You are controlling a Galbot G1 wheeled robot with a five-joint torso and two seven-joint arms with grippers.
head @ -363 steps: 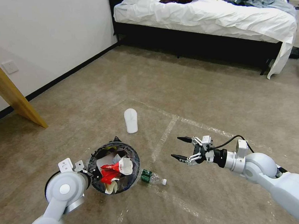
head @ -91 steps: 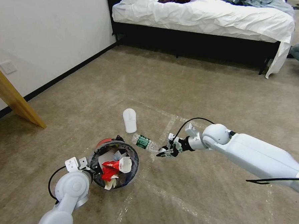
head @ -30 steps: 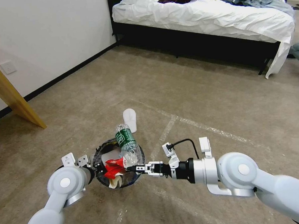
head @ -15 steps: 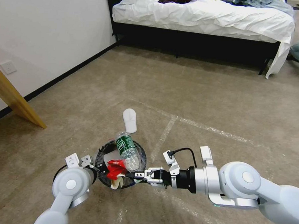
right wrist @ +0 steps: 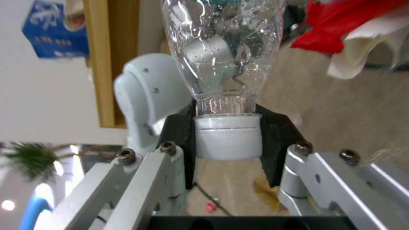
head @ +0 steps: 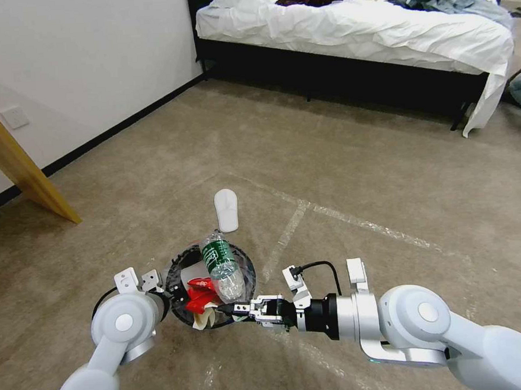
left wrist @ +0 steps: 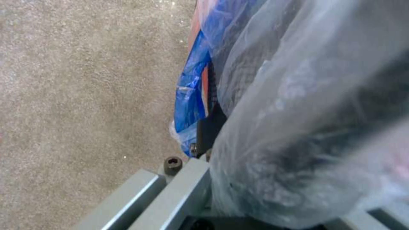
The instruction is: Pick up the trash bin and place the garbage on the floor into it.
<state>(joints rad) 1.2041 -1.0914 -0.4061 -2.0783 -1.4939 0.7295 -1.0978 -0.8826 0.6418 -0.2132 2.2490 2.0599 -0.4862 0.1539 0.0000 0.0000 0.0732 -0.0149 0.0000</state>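
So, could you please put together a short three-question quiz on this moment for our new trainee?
1. True or false: the right gripper holds the clear plastic bottle by its white cap.
2. Multiple choice: what does the left gripper hold? A) the white slipper B) the trash bin C) nothing
3. Fill in: the one piece of garbage lying on the floor beyond the bin is a white ______.

Key
1. True; its fingers sit either side of the cap, the bottle over the trash bin.
2. B; it grips the bin's bag-lined rim.
3. Slipper.
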